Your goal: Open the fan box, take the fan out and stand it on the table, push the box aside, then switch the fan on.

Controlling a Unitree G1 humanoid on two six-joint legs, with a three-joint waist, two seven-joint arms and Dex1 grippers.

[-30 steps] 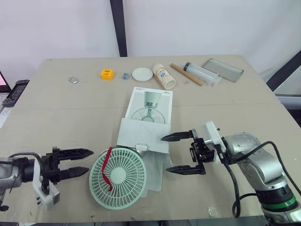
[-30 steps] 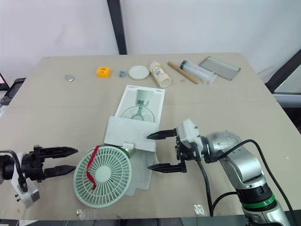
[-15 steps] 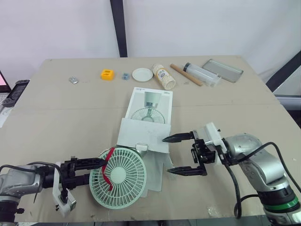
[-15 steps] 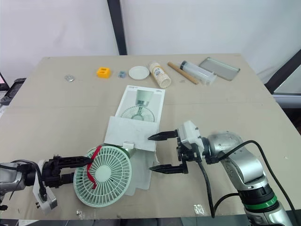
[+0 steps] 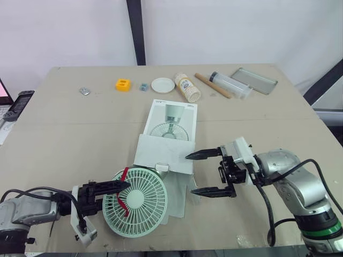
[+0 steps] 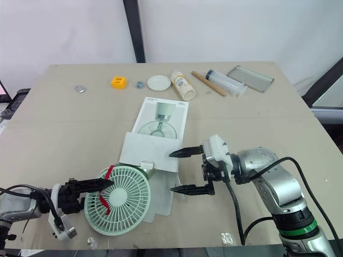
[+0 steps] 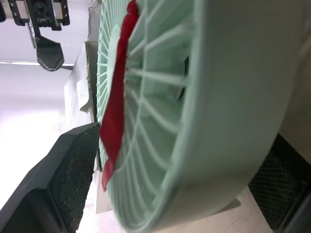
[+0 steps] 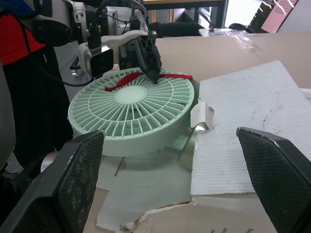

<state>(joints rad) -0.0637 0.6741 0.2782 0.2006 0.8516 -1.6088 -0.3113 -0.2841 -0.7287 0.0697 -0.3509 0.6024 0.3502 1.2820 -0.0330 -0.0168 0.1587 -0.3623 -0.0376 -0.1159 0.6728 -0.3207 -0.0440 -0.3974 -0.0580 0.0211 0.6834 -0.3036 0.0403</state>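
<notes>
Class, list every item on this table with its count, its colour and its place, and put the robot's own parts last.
fan: 1, mint green, lying flat at the near edge
ribbon: 1, red, on the fan's grille
fan box: 1, white, open, table centre
metal piece: 1, silver, far left
block: 1, yellow, far row
small piece: 1, grey, beside the block
disc: 1, white, far row
bottle: 1, cream, on its side
stick: 1, wooden brown
tube: 1, clear
tray: 1, grey metal, far right
table: 1, tan
left gripper: black, open, straddling the fan's rim
right gripper: black, open, at the box's right
</notes>
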